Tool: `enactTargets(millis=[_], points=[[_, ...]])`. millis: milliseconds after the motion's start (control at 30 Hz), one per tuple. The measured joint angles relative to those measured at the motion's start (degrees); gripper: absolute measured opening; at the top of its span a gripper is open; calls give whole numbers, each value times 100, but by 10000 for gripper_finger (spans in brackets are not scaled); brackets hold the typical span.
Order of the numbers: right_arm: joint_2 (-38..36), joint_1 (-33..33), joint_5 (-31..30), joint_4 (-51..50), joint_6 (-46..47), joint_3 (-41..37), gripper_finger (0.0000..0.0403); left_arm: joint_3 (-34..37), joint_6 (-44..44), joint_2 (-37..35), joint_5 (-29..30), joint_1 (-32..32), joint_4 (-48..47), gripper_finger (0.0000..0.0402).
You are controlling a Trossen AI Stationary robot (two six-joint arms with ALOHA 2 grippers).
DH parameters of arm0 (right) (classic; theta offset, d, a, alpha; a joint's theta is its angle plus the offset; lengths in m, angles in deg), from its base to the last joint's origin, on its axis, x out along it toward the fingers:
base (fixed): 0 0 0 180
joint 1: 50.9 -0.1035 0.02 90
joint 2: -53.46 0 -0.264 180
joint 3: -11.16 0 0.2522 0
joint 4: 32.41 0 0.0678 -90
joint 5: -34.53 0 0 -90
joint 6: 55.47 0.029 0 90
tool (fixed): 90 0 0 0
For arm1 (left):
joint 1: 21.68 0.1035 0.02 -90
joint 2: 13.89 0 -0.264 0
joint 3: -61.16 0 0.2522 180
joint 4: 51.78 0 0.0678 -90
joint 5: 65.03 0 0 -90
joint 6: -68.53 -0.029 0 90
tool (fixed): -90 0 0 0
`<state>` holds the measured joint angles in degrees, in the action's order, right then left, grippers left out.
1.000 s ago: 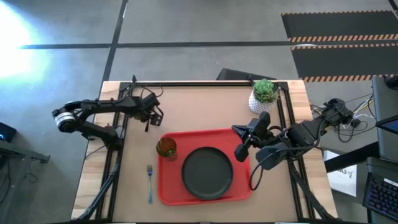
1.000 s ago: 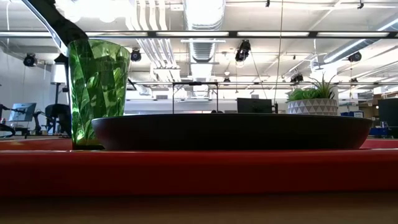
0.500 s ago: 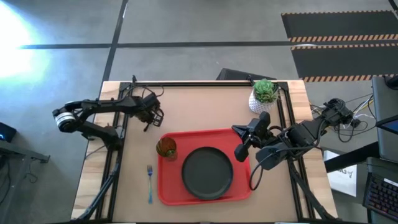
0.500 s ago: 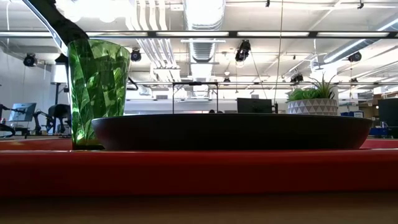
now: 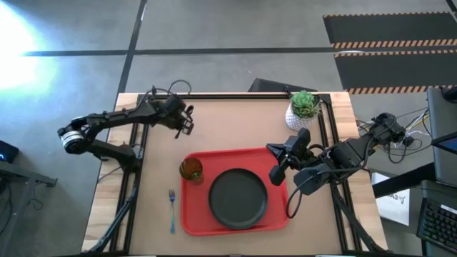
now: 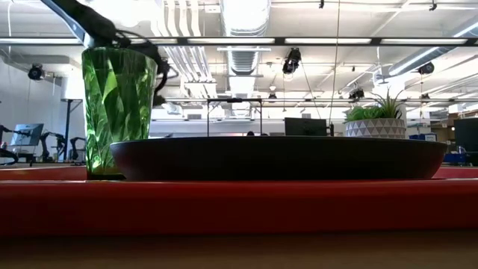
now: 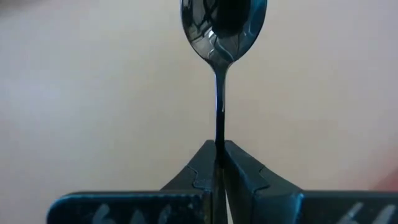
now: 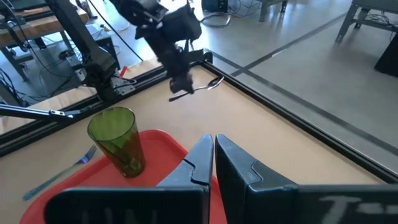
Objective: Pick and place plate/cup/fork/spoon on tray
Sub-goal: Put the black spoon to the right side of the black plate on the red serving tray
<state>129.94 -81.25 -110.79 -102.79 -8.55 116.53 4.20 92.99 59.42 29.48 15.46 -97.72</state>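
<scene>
Left gripper [image 7: 219,155] is clamped on the spoon [image 7: 222,25] by the middle of its handle, bowl out ahead, clear of the table for carrying to the tray [image 5: 196,214]. Right gripper [image 8: 213,152], closed and empty, waits over the tray's edge.

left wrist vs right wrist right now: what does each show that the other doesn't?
Left wrist only: the left gripper close up, shut on the spoon handle, oval bowl pointing away over bare table.

Right wrist only: the right gripper shut and empty, the cup standing on the red tray, the fork on the table beside the tray.

Both: the spoon held by the left gripper, clear of the table in the right wrist view.
</scene>
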Motion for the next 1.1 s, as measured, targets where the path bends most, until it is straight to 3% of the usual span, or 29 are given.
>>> enactTargets(millis=[367,633,1100], points=[[13,0,-16,13,151,0,9,-1629,-692,402,-401,-53,-175,0],[13,0,-142,0,107,0,9,-2851,-1136,1124,-549,-568,-659,0],[9,2,-338,-9,107,2,9,-3566,-1158,2171,-1183,-1062,-332,0]])
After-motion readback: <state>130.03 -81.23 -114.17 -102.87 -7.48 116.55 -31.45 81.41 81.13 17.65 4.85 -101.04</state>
